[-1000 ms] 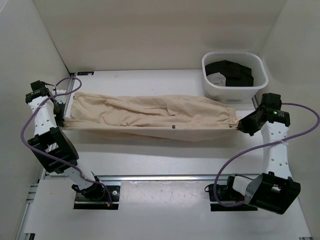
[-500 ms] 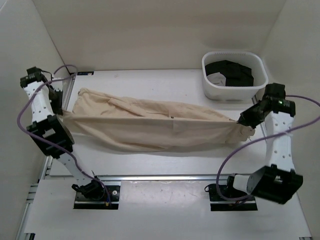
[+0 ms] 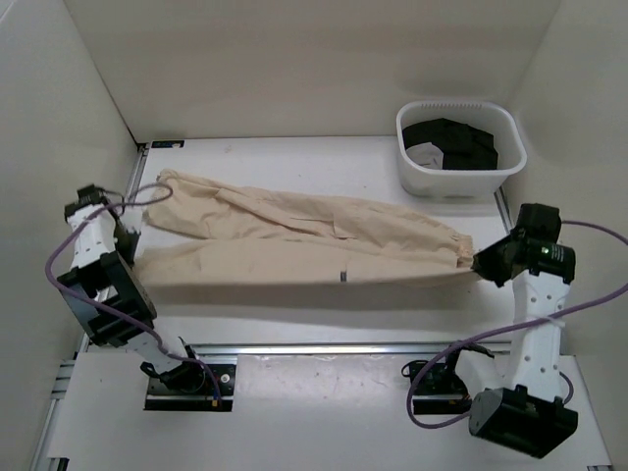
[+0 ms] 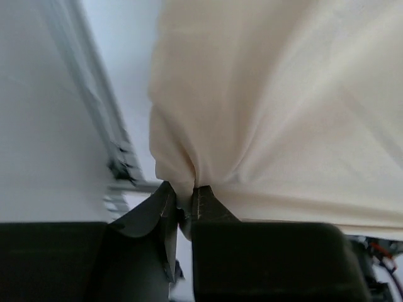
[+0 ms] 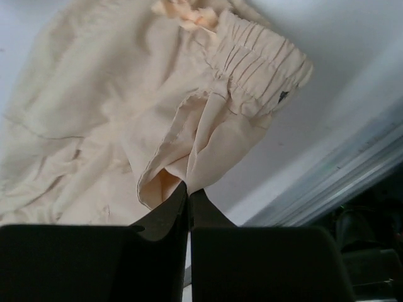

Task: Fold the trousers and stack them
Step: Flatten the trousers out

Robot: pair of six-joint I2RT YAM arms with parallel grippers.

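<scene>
Trousers held stretched, one end in each set of jaws.

The jaws of the left gripper [image 4: 184, 207] are clamped on a pinch of cloth, and those of the right gripper [image 5: 189, 189] on an edge near the gathered band. The trousers [image 3: 294, 240] are spread left to right across mid-frame on the bench [image 3: 294, 167]. Spreading them flat is judged in hand; next, the held edge should be laid flat and released.

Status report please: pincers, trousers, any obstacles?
Left pincer shut on trousers, right pincer too, opposite ends. Trousers stretched across table. Basket far right, apart from cloth.
</scene>
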